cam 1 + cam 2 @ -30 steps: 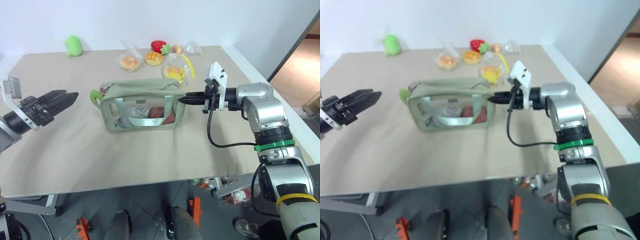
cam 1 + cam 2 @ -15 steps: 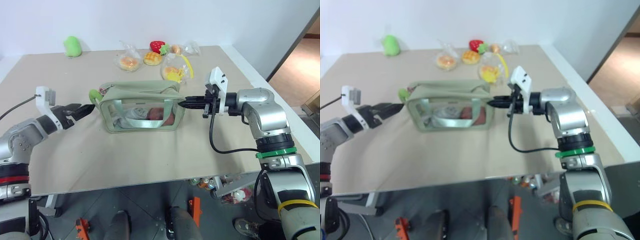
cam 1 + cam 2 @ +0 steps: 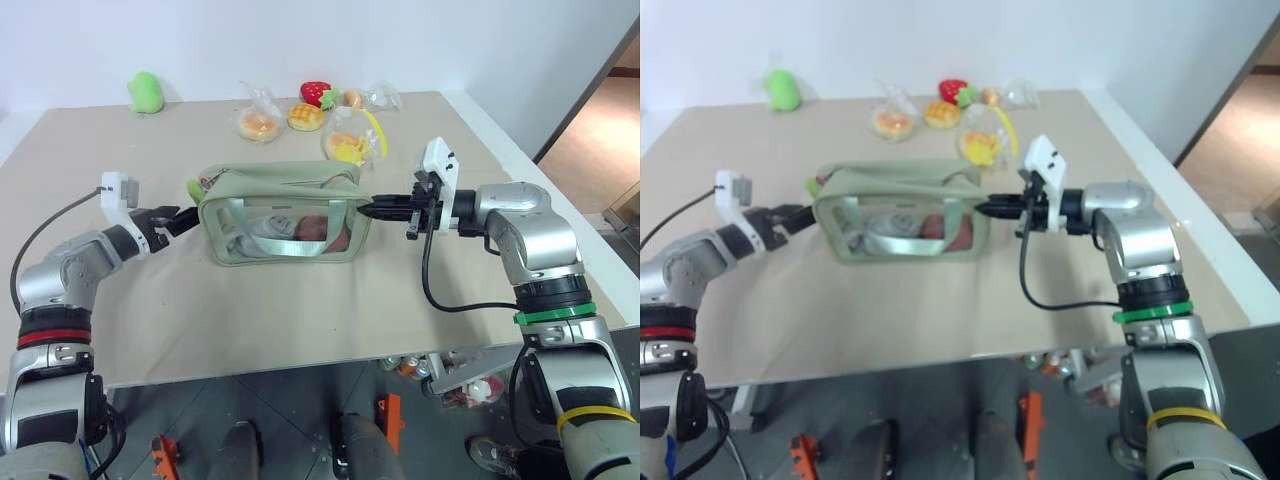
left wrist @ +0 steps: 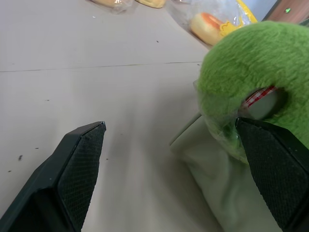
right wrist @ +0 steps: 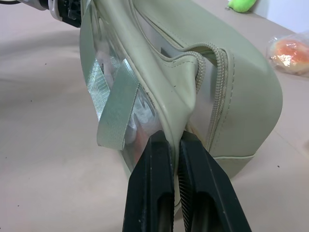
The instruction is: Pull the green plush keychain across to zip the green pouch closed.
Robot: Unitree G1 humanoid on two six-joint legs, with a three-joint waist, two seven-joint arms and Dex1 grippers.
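Fuzzy plush keychain (image 4: 256, 63), matt leatherette pouch (image 5: 203, 63)

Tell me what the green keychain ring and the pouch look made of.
Green plush keychain: fuzzy synthetic plush, matte; the pile fibres show up close. Green pouch: smooth, faintly sheened shell with stitched edges, probably faux leather or coated fabric; glossy clear plastic window; woven webbing strap.
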